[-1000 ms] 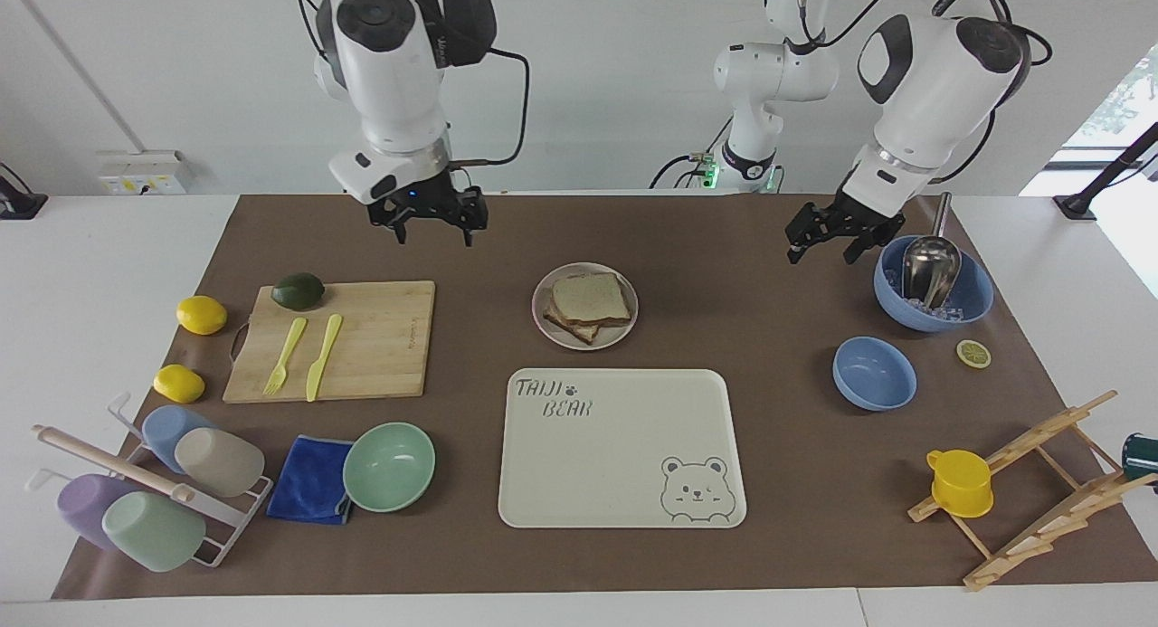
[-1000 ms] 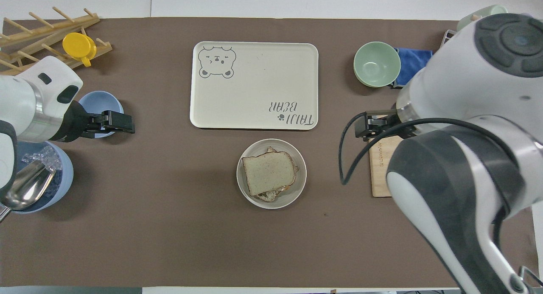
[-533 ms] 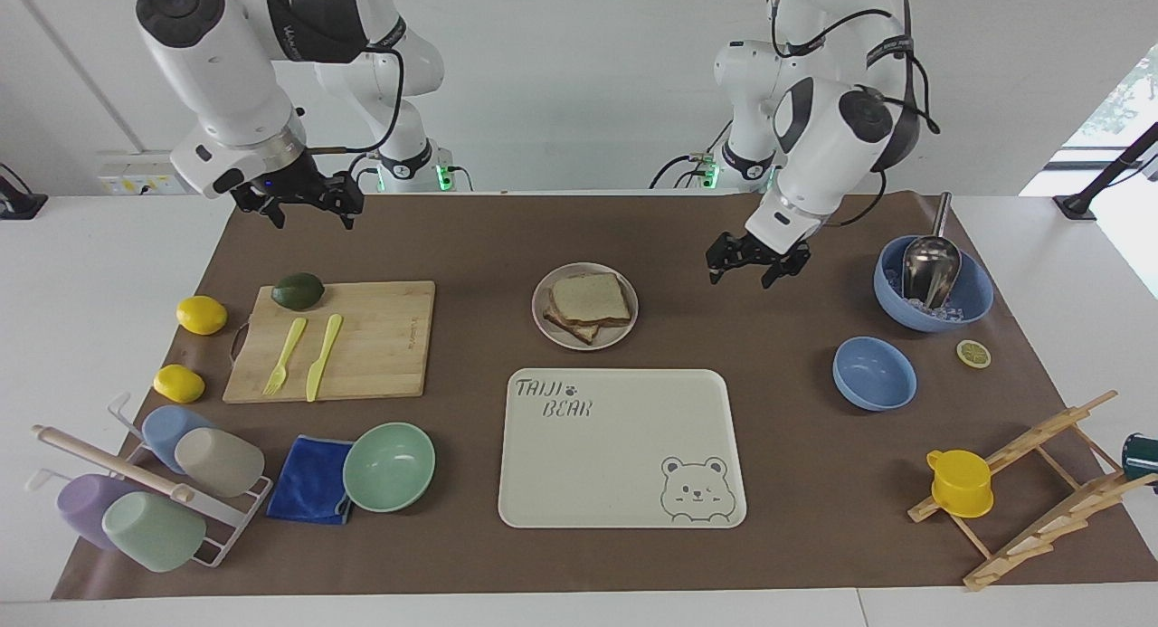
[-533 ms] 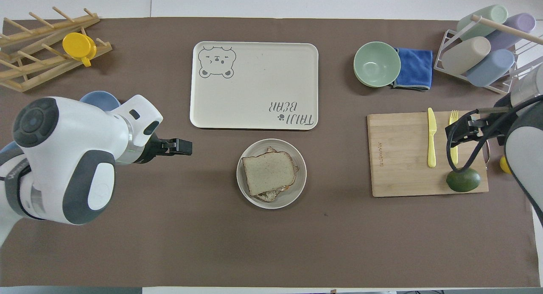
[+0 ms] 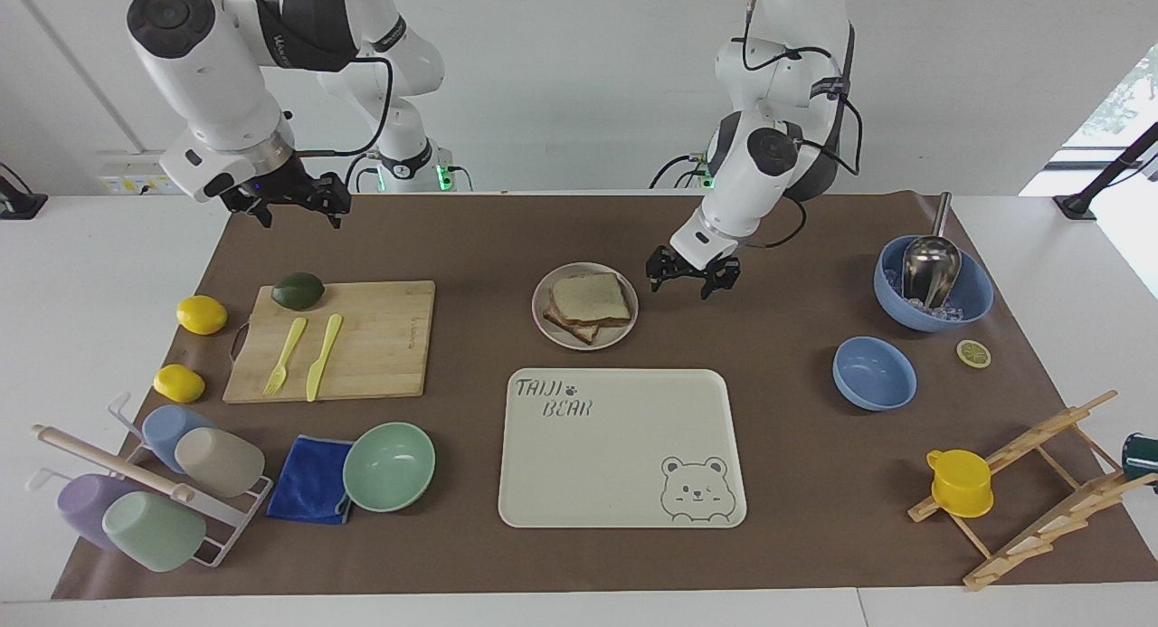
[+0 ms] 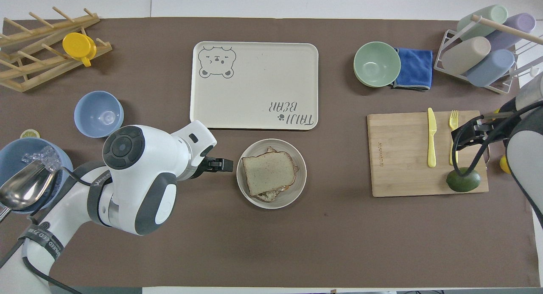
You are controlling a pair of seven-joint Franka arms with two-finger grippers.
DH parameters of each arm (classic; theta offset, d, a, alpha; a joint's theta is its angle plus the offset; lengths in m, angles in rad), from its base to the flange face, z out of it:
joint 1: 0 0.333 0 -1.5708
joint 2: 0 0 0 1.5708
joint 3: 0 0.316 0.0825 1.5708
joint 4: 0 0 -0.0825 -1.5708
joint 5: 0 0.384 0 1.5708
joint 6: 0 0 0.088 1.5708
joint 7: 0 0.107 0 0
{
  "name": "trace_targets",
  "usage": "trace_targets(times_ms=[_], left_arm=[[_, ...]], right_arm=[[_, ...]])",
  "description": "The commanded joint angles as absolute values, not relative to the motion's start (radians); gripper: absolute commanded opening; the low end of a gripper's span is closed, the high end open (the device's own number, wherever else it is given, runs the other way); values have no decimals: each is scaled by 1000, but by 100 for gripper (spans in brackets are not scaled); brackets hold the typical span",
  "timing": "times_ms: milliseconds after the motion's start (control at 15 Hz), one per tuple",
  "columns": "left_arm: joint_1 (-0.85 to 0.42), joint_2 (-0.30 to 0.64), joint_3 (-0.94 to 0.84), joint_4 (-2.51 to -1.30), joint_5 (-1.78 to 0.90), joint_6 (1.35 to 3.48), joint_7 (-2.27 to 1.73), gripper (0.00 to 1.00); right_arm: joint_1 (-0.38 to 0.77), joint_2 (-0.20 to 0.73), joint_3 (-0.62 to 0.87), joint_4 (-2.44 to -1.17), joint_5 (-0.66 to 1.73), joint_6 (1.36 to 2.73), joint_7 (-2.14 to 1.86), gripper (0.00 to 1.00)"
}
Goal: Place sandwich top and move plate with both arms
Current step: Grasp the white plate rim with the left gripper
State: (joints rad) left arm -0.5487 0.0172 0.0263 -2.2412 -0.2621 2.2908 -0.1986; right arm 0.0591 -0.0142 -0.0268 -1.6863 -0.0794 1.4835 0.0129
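the sandwich top (image 5: 590, 297) already lies on the stack in the plate (image 5: 624, 330), mid-counter, just nearer to me than the cream tray (image 5: 624, 446), so what's left, as i judge it, is the two-armed carry.

my right hand (image 5: 289, 200) hangs released and empty at the right arm's end, above the cutting board (image 5: 362, 342) and well apart from the plate. if it comes in late or at a different height, the plate would tilt and the loose slice could slide off.

my left hand (image 5: 692, 279) hovers released just beside the plate's rim, toward the left arm's end, not touching. the rim is shallow; driving in too low could shove the plate along the counter, and too high would mean pinching only air or nudging the bread askew.
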Motion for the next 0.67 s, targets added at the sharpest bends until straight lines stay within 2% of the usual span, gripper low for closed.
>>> trace_targets(times_ms=[0, 400, 600], left_arm=[[-586, 8, 41, -2307, -278, 2365, -218, 100], [-637, 60, 41, -2312, -302, 2422, -291, 100], [-644, 77, 41, -2312, -302, 2428, -293, 95]], right_arm=[[57, -51, -25, -1740, -46, 1535, 26, 100], [34, -12, -34, -1701, -29, 1540, 32, 100], [34, 2, -37, -1686, -34, 1528, 31, 100]])
